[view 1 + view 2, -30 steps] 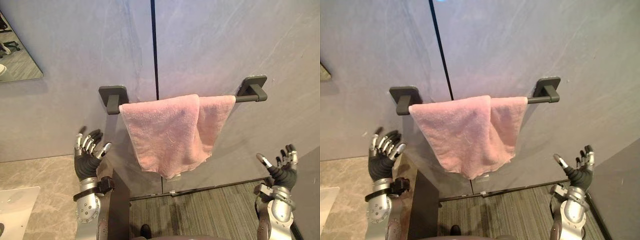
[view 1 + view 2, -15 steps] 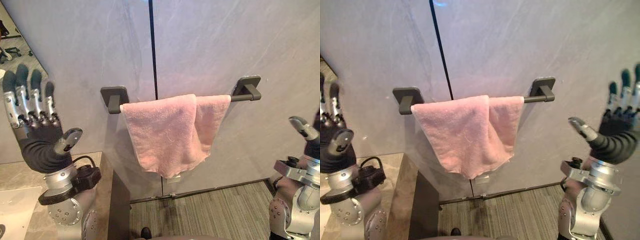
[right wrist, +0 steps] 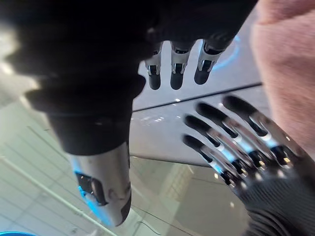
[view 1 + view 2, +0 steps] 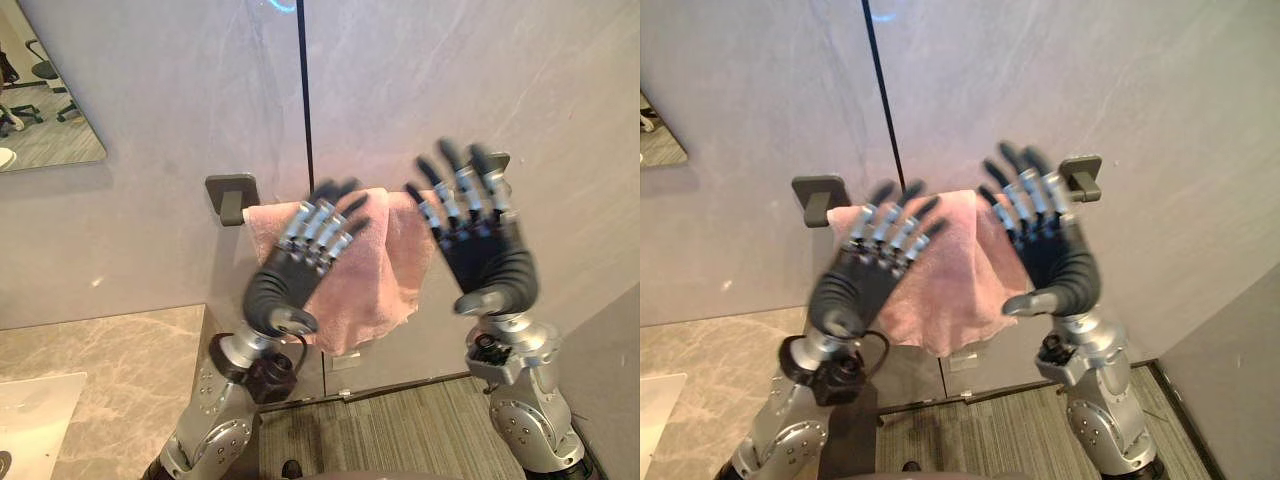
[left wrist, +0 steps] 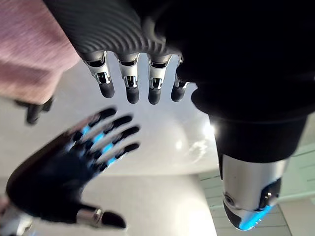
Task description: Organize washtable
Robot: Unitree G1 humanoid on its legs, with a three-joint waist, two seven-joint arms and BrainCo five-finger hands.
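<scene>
Both arms are up now! The left hand [image 4: 290,275] and the right hand [image 4: 490,255] are raised side by side in front of the pink towel [image 4: 390,285]. That is a big change from 0.5 s ago, when the left one stood high at the far left over the marble counter [image 4: 110,360] and the right one was out at the far right edge. 1 s ago both were low, flanking the towel from well below.

Look at the fingers: on each hand they are straight and fanned apart, backs toward the camera, thumbs out to the side, nothing held. The left wrist view confirms it, with that hand's own fingers [image 5: 129,86] straight in a row and the right hand splayed beyond them.

The towel has not budged. It hangs folded over the dark towel bar [image 4: 228,197] on the grey wall [image 4: 150,100], its lower corner drooping between the 2 wrists. The left hand covers its left half and the right hand covers its right edge, its fingers reaching up past the bar's right mount [image 4: 1083,177].

Are the fingertips on the cloth? Both hands are blurred, so I cannot tell whether they touch it or hover just in front.

A mirror [image 4: 45,100] sits on the wall at upper left.
</scene>
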